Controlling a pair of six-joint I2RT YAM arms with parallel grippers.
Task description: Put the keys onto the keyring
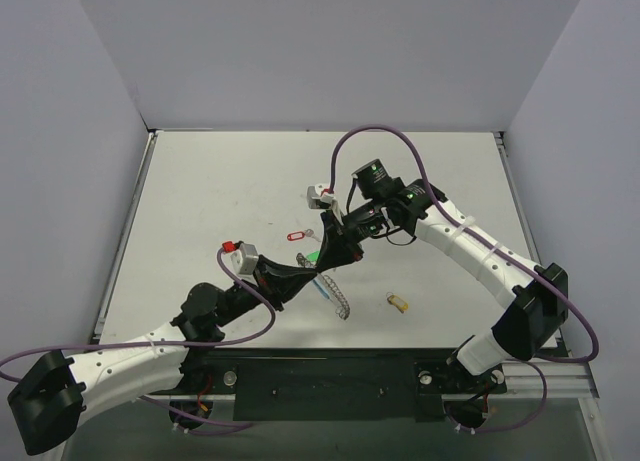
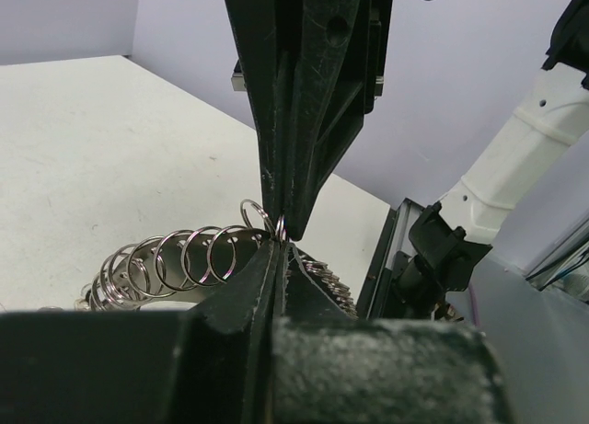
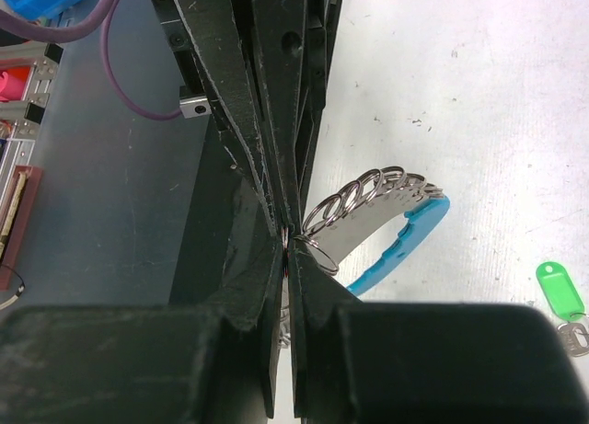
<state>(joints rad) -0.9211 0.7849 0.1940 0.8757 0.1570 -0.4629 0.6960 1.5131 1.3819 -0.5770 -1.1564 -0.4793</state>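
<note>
Table, white top, walled on three sides. Both arms reach in to the middle and meet tip to tip.

Left gripper: fingers pressed together, no gap at the seam. They pinch a wire loop partway along the keyring.

Right gripper: comes in from the far right, fingers also pressed together, tips right against the left gripper's tips. A sliver of silver metal shows in the seam. Cannot tell whether that is a loop of the coil or part of a key.

Keyring: middle of the table, a little to the near side. Part of it is at the meeting tips, and the rest curves off toward the far left and the near right. The silver coils are packed side by side along a flat band. The blue segment lies along one edge of the curve. Cannot tell how much of it rests on the table.

Keys seen loose on the table:
- Red-tagged key: just left of the right gripper, on the far side of the meeting point.
- Green-tagged key: close beside the grippers, apart from the keyring, its silver blade pointing away from the tag.
- Yellow-tagged key: right of the keyring, near it but not touching.

Black-tagged key: cannot make it out in any view.
</note>
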